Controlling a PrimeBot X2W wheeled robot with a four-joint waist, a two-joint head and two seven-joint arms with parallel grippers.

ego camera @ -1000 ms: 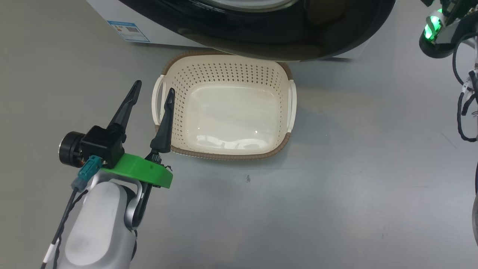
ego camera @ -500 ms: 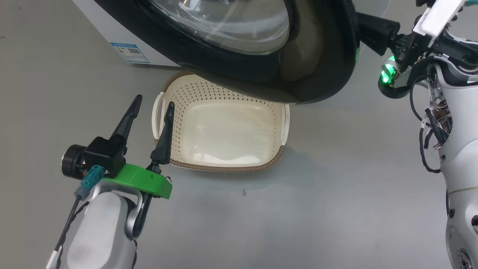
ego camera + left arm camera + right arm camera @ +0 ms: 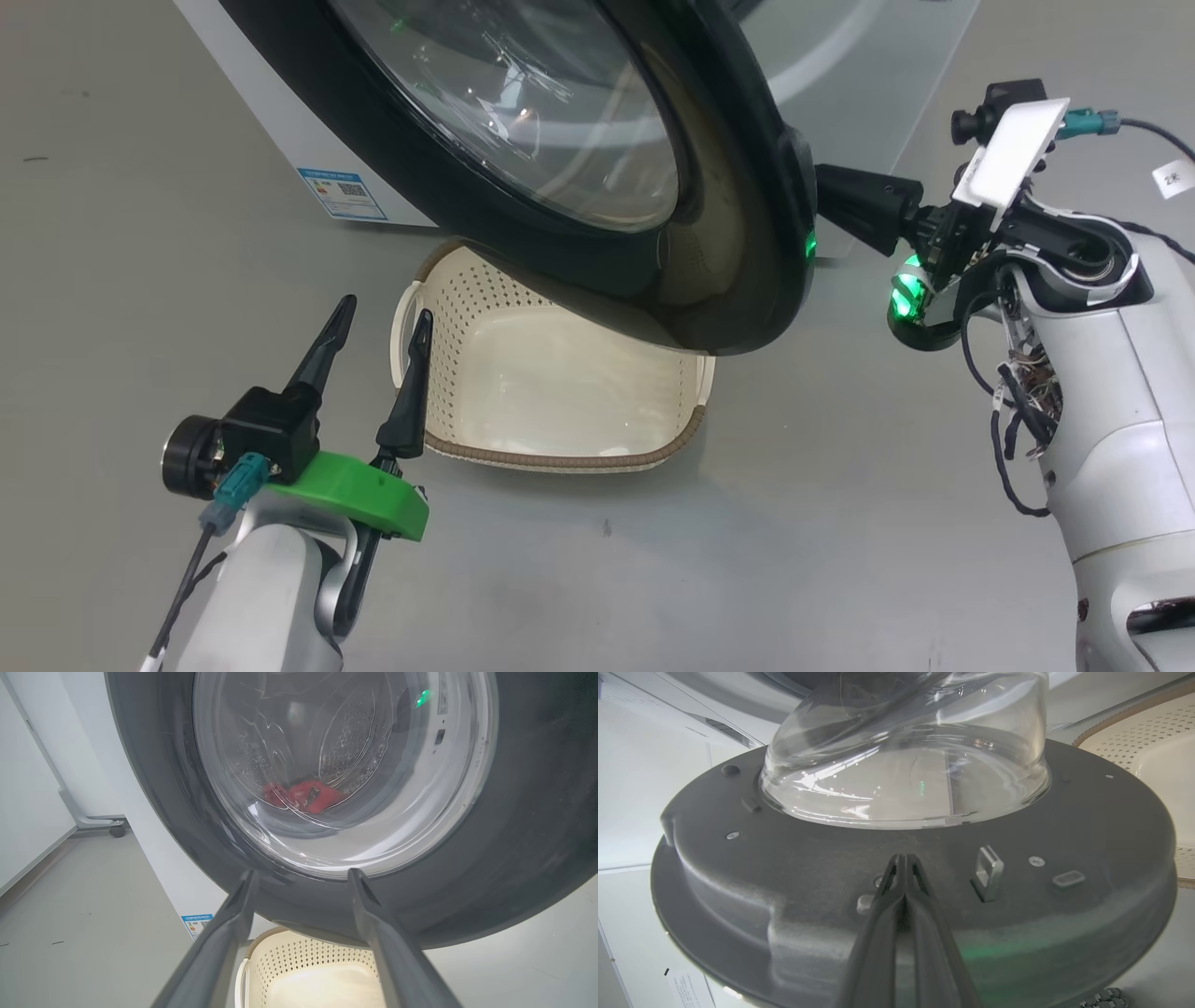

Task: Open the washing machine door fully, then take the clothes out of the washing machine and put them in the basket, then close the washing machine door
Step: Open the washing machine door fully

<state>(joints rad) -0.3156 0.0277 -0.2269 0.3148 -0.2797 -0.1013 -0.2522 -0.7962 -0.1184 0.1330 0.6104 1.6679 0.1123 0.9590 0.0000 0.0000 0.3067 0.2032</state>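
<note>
The washing machine door, with its black rim and clear glass bowl, stands partly open and hangs over the cream basket on the floor. My right gripper is shut, and its tips rest against the door's grey inner face, left of the metal latch. My left gripper is open and empty beside the basket's left handle. In the left wrist view it points at the door glass, and the red clothes show through it inside the drum. The white washing machine stands behind.
A blue label marks the machine's lower front corner. In the left wrist view a white wall and a wheeled frame foot stand left of the machine. Grey floor stretches in front of the basket and to both sides.
The head camera has tilted up, bringing my right arm into view. The door has swung further open to the left with my shut right gripper against it. My left gripper has stayed open.
</note>
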